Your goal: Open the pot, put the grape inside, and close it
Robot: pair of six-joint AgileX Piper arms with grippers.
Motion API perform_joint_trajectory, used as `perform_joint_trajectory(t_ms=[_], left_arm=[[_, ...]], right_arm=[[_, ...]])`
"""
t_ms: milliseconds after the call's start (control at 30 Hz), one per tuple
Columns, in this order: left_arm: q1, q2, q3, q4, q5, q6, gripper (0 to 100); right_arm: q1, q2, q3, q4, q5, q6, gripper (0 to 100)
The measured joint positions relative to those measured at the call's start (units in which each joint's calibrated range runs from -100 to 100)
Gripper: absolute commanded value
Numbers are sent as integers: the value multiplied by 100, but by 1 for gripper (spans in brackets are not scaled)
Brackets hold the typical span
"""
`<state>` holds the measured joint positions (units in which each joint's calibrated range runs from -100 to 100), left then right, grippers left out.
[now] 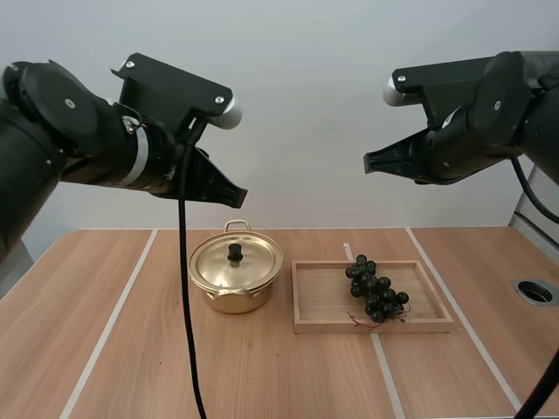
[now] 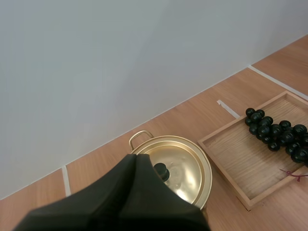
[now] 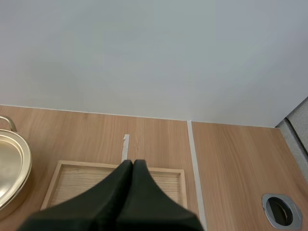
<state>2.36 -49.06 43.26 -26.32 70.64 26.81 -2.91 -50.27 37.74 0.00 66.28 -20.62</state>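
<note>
A gold pot (image 1: pixel 235 274) with its lid (image 1: pixel 236 260) on and a black knob (image 1: pixel 235 252) stands at the table's middle. To its right a wooden tray (image 1: pixel 314 301) carries a dark bunch of grapes (image 1: pixel 375 286). My left gripper (image 1: pixel 241 199) hangs shut high above the pot, its fingers together as one wedge over the lid (image 2: pixel 180 168) in the left wrist view. My right gripper (image 1: pixel 368 163) is shut too, high above the tray (image 3: pixel 72 180). The grapes (image 2: pixel 276 134) lie in the tray (image 2: pixel 240 159) beside the pot (image 2: pixel 192 190).
White tape lines run along the wooden table (image 1: pixel 105 332). A round metal-rimmed hole (image 1: pixel 534 291) sits near the table's right edge, also the hole (image 3: pixel 281 211) in the right wrist view. A pale wall stands behind the table.
</note>
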Motion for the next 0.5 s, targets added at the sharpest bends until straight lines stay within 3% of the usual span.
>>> perform_joint_trajectory(t_ms=[100,167,233,333,400,433,500], left_arm=[[0,465,0,-59,0,77,9],[0,710,0,-71,0,133,26],[0,916,0,-81,-32,212,54],[0,1097,0,-92,-112,304,100],[0,1174,-14,-92,-133,356,100],[0,1189,-48,-92,-133,367,100],[0,1213,-152,-105,-109,375,100]], right_arm=[[0,0,0,30,-15,-85,0],[0,0,0,30,-57,-115,0],[0,0,0,30,-57,-133,0],[0,0,0,40,-118,-142,44],[0,0,0,40,-136,-152,92],[0,0,0,40,-159,-168,100],[0,0,0,40,-184,-300,100]])
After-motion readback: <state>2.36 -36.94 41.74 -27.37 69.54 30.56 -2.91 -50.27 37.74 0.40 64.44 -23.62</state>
